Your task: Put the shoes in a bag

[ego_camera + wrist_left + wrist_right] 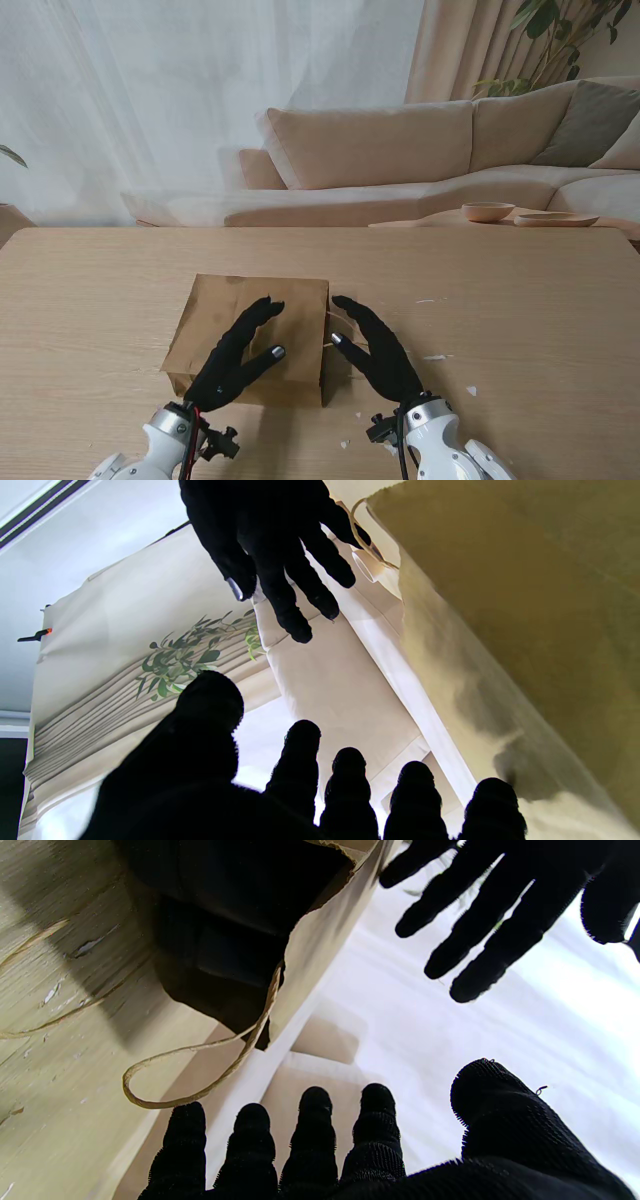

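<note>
Brown paper bag (255, 335) lies on its side on the worktop (520, 300), mouth toward my right; dark contents visible inside via right wrist view, prob. shoes, can't confirm. Twine handle (200, 1075) trails loose on the wood. Judgement: paper is thin, creases and tears easily (mouth edge already ragged); take hold at the rim near the handle, not mid-panel. My left robot hand (238, 352) hovers over the bag, fingers spread, empty. My right robot hand (375, 350) sits beside the mouth, fingers apart, empty.

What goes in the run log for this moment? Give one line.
left hand open above paper bag | right hand open beside bag mouth | bag on its side | shoes not identifiable
</note>
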You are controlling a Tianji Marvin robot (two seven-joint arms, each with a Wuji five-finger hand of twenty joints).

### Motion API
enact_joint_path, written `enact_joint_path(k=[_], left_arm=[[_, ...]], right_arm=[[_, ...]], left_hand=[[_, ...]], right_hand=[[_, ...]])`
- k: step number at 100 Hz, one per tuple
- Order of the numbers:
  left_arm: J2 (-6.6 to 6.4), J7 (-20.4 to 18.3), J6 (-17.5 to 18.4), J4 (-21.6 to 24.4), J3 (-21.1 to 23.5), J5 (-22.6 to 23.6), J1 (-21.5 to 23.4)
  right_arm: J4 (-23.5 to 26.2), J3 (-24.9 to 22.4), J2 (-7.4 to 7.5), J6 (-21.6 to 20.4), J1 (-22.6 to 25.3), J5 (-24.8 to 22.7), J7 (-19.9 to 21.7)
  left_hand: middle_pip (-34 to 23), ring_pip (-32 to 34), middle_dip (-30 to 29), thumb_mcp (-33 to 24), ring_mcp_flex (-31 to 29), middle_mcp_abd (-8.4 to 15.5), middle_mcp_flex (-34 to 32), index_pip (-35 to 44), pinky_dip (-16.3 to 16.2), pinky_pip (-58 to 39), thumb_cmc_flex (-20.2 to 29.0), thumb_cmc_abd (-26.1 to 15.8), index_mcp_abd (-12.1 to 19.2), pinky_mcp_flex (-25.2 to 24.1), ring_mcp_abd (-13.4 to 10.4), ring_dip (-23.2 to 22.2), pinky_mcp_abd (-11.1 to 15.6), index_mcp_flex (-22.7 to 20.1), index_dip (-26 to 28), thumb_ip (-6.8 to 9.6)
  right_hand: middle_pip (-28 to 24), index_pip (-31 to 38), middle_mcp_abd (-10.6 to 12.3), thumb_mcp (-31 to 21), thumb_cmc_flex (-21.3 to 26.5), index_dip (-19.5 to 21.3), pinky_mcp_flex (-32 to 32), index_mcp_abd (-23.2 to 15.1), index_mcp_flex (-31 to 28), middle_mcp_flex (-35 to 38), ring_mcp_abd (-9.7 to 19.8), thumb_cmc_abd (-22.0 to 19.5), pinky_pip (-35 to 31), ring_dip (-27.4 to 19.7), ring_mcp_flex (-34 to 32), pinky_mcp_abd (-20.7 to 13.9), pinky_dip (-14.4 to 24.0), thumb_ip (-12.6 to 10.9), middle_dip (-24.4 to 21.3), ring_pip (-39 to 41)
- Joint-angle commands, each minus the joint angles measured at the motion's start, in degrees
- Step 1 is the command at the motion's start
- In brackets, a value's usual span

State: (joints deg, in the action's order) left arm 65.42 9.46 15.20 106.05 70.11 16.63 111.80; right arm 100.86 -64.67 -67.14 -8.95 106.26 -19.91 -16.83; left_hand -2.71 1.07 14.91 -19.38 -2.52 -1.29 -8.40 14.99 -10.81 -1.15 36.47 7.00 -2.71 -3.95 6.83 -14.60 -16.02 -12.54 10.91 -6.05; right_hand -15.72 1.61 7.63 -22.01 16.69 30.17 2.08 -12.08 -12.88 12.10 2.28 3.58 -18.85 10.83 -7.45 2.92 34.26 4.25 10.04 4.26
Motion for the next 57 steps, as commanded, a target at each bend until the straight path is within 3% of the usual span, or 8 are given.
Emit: enact_joint_path(k=[1,57], left_arm=[[0.63,-0.1,-0.2,-0.3,-0.4,0.0,0.0],[0.54,-0.2,-1.1,0.2,-0.2,0.7,0.5]], right_arm=[[0.3,0.3,-0.56,-0.3,0.5,0.4,0.6],[0.5,0.4,-0.63,-0.9,0.9,0.2,0.0]], left_hand=[[-0.6,-0.2,0.6,0.3,0.7,2.4,0.4,0.4,-0.6,0.1,0.9,-1.2,2.4,0.1,-2.2,0.4,2.3,-0.6,0.2,1.81],[-0.3,-0.5,0.4,-1.0,0.7,2.6,0.6,0.5,-1.5,0.4,4.1,0.0,2.6,0.1,-2.5,0.6,2.5,-1.0,0.3,2.27]], right_hand=[[0.3,-1.1,1.7,1.6,-1.3,0.8,0.8,-3.1,0.7,-0.8,1.4,-1.7,1.5,0.4,1.4,-0.4,1.1,-2.4,0.1,0.2],[-0.1,-1.3,1.6,2.3,-0.2,1.4,0.6,-3.0,0.3,-0.8,1.3,-1.6,1.3,0.3,1.4,-0.1,1.4,-2.7,0.2,0.6]])
